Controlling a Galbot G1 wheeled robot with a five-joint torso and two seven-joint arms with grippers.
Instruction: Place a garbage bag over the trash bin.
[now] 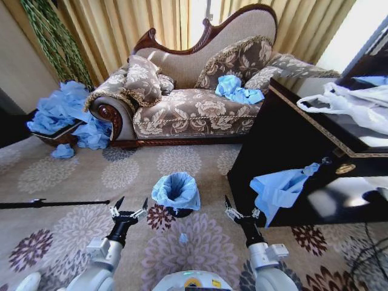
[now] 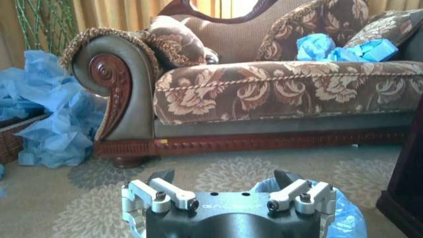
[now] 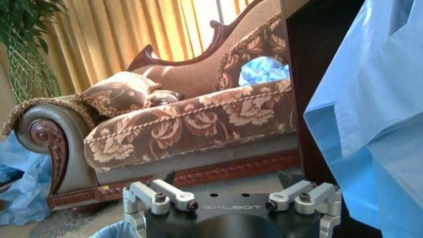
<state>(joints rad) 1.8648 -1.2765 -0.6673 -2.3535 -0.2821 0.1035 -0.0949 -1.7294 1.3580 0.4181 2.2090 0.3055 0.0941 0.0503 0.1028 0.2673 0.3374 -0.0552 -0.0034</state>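
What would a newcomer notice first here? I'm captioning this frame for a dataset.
The trash bin on the carpet, already lined with a light-blue garbage bag, sits between the open left gripper and right gripper. Behind stands an ornate sofa, with blue bags heaped beside its arm.

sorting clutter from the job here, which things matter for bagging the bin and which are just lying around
Part of the job:
- trash bin, on the carpet
- garbage bag, draped over its rim
- left gripper and right gripper, both open and empty, either side of the bin

Lying about:
- blue bags on the sofa
- blue heap by the sofa arm
- blue bag hanging off the black cabinet
- white bags on the cabinet
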